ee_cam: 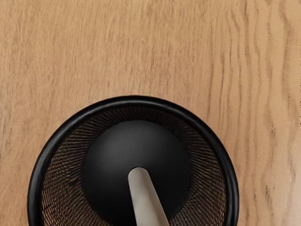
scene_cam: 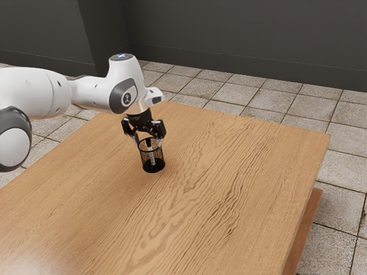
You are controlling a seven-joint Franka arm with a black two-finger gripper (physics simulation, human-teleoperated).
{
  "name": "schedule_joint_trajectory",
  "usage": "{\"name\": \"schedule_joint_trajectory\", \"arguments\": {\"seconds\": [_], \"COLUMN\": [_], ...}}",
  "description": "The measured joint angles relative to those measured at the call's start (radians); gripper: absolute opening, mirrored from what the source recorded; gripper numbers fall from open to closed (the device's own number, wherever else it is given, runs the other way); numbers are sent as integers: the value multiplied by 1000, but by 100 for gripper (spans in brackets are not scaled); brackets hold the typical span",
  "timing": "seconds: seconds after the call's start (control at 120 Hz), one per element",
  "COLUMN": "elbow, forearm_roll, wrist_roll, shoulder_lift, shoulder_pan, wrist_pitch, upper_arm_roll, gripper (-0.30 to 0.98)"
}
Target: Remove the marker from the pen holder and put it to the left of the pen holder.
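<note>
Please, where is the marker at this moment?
In both views, the marker is inside the black mesh pen holder, with the gripper over it, toward the exterior view's left on the table.

- Broad, light-brown rectangular counter (scene_cam: 246,172): wood, its grain streaked and wavy, with a soft sheen at one corner.
- Black, round, open-topped pen holder (ee_cam: 134,100): fine mesh wall that looks like metal; smooth, faintly glossy rim; matt, solid floor.
- Pale grey, rod-shaped marker (ee_cam: 148,202): smooth, like plastic.
- White, rounded robot arm (scene_cam: 43,91): smooth, lightly glossy shell.
- Grey, square floor tiles (scene_cam: 346,140): stone-like, speckled, matt.
</note>
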Motion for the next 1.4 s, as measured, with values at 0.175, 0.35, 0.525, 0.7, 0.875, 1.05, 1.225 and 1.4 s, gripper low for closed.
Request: {"name": "schedule_joint_trajectory", "arguments": {"seconds": [0.175,0.35,0.525,0.7,0.875,1.05,1.225,1.4], "elbow": [11,8,0,-1,-7,-31,-33,-26], "forearm_roll": [-4,-21,-26,-22,-18,-16,-16,-7], "wrist_roll": [57,80,62,39,14,-7,-26,-40], "shoulder_lift": [1,-1,-5,-9,-11,-35,-39,-40], "shoulder_pan": [-5,-19,-20,-25,-26,-12,-12,-13], "wrist_pitch": [-9,-8,-15,-23,-26,-35,-46,-57], "upper_arm_roll": [-8,-8,-6,-11,-19,-16,-16,-15], "gripper": [63,63,63,63,63,63,43,15]}}
